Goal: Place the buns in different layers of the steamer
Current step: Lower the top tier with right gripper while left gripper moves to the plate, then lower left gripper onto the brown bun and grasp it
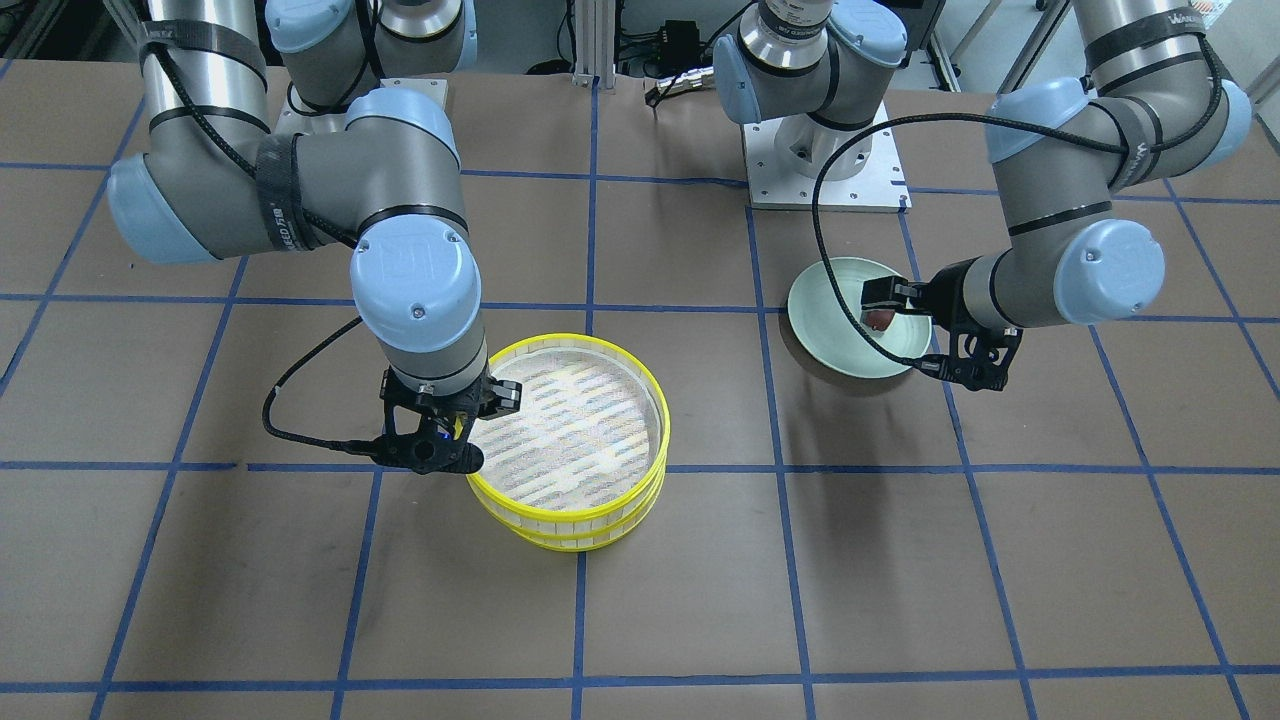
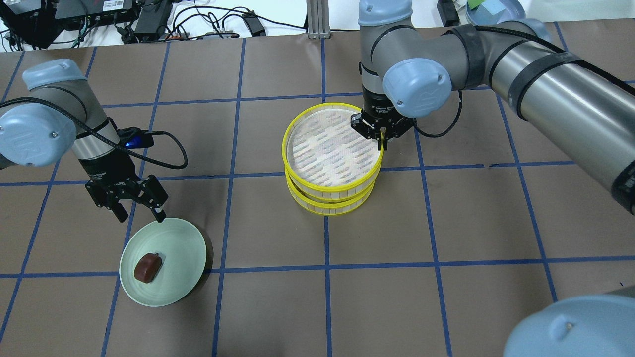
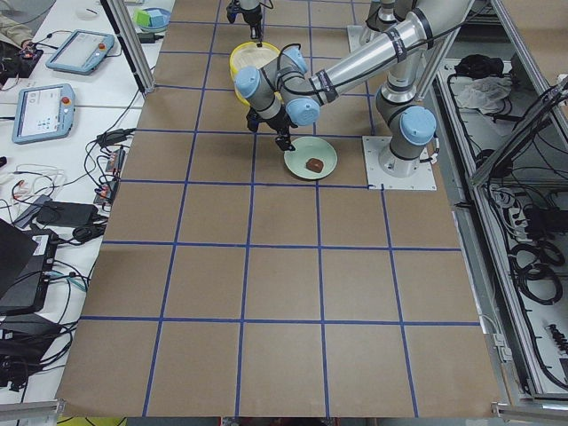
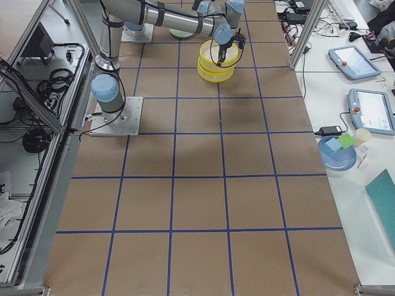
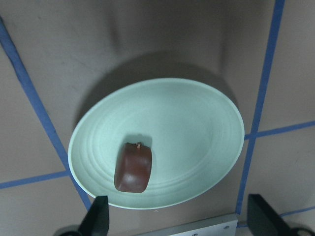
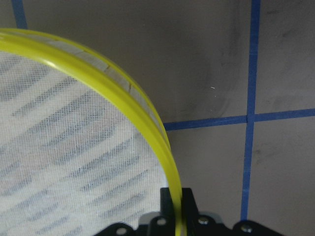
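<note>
Fingers of the right gripper (image 2: 382, 143) are closed on the yellow rim of the upper layer (image 2: 332, 148), at that layer's far right side. Directly under the upper layer sits the lower layer (image 2: 330, 207). Well to the left of the upper layer lies the dark brown bun (image 2: 147, 267), on the pale green plate (image 2: 181, 243) — the left gripper (image 2: 142, 217) hovers over the plate's far edge, spread wide, holding nothing.

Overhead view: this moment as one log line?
right gripper: shut on top tray rim | left gripper: open above plate | brown bun: on plate | white bun: not visible
</note>
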`<state>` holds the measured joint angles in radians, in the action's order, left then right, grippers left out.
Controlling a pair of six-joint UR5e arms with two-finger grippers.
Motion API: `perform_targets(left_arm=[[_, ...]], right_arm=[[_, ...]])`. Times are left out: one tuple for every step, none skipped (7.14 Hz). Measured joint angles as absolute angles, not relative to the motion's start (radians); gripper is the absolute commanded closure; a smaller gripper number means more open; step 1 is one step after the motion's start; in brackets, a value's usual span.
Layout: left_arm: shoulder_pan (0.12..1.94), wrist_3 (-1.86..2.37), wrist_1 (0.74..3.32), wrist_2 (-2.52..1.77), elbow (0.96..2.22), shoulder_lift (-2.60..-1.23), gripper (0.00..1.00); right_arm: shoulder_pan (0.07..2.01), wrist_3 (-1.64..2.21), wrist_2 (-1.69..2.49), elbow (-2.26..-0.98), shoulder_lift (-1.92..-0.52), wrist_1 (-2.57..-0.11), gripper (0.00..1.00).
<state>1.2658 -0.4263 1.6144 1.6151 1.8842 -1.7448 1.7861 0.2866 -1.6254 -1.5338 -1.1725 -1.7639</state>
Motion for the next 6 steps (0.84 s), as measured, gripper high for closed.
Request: perform_targets(left_arm=[[1.266, -0.426, 1.630, 1.638, 1.901, -1.756, 0.00], [1.265, -0.424, 1.633, 1.689, 1.912, -1.770, 0.00], [1.265, -0.423, 1.629, 1.734, 1.917, -1.787, 0.00], [1.264, -0.420, 1.619, 1.754, 1.923, -1.806, 0.00], [1.264, -0.407, 1.603, 1.759, 1.933, -1.829, 0.00], [1.263, -0.389, 1.588, 1.762, 1.943, -1.850, 0.00]], right_arm=[[1.787, 0.286, -1.626, -1.537, -1.170, -1.764, 1.00], [1.787, 0.288, -1.626, -1.540, -1.168, -1.767, 1.00], [1.787, 0.292, -1.626, -1.542, -1.168, -1.768, 1.00], [1.788, 0.296, -1.625, -1.544, -1.168, -1.769, 1.00], [1.790, 0.297, -1.623, -1.545, -1.167, -1.770, 1.00], [1.792, 0.297, -1.622, -1.547, -1.167, -1.770, 1.00]])
